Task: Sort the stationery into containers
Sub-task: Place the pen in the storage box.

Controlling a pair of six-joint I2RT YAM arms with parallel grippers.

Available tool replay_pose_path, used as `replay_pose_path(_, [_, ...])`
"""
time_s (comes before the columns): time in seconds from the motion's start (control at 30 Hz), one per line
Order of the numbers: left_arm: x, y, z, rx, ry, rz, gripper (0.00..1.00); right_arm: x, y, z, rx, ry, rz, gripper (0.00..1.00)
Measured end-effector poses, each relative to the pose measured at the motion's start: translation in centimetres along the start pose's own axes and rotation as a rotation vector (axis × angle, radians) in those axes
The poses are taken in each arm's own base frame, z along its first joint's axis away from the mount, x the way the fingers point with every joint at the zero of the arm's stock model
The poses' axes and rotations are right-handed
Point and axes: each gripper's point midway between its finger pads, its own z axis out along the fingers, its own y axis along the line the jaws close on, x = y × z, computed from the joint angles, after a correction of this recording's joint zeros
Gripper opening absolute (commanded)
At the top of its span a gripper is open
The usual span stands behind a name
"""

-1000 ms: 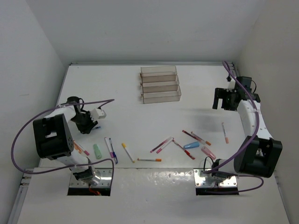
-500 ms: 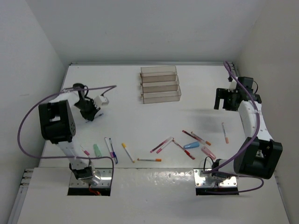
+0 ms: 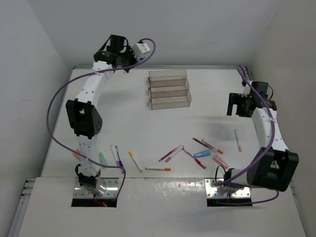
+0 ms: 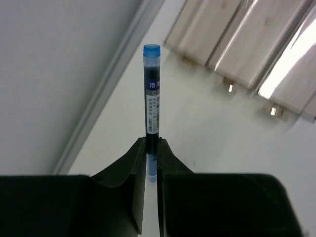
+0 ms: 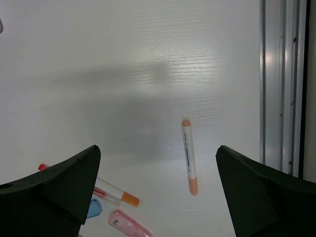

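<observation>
1. My left jaws clamp a thin blue-capped pen (image 4: 152,94) high over the desk's (image 3: 128,123) far edge; its lower end shows between them.
2. Three clear stepped plastic trays (image 3: 169,89) sit by that edge, partly cut off in my left wrist view.
3. My right jaws gape wide above a white orange-tipped pen (image 5: 188,157) near the right edge.

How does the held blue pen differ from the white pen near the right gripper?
The blue pen is clamped in the shut left gripper; the white pen lies free on the table near the open right gripper. The blue pen's barrel is dark; the white pen has orange ends. Both are slim.
</observation>
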Motion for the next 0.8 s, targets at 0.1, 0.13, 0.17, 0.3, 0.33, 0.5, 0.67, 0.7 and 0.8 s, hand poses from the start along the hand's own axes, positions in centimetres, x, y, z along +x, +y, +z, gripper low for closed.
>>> replay_pose_path(0.1, [-3.6,-2.1,2.4,-0.016,-0.103,0.005,0.00,-0.1,0.0,0.0,0.001,-0.005,0.000,0.98])
replay_pose_path(0.13, [-3.9,-2.8,3.3,-0.014,-0.118,0.003,0.00,-0.1,0.0,0.0,0.001,-0.006,0.000,0.99])
replay_pose_path(0.17, [-4.1,-3.4,4.1,-0.017,-0.124,0.003,0.00,-0.2,0.0,0.0,0.001,-0.007,0.000,0.99])
replay_pose_path(0.3, [-5.9,-3.7,7.1,-0.041,-0.168,0.014,0.00,-0.3,-0.1,0.1,0.003,-0.011,-0.001,0.99])
replay_pose_path(0.33, [-6.8,-3.4,8.0,-0.058,-0.195,0.021,0.00,-0.3,-0.1,0.1,0.004,-0.012,0.000,0.99])
replay_pose_path(0.5, [-9.3,-4.6,10.4,-0.093,-0.267,0.055,0.00,0.1,-0.2,0.3,0.007,-0.009,0.004,0.99])
replay_pose_path(0.67, [-11.4,-6.8,12.1,-0.085,-0.320,0.090,0.00,0.9,-0.2,0.2,0.008,-0.004,0.005,0.99])
replay_pose_path(0.7, [-11.5,-7.2,12.5,-0.081,-0.322,0.096,0.00,1.0,-0.1,0.2,0.008,-0.006,0.005,0.99])
replay_pose_path(0.8, [-11.4,-8.1,13.6,-0.070,-0.323,0.106,0.00,1.1,-0.3,0.0,0.012,-0.014,0.009,0.99])
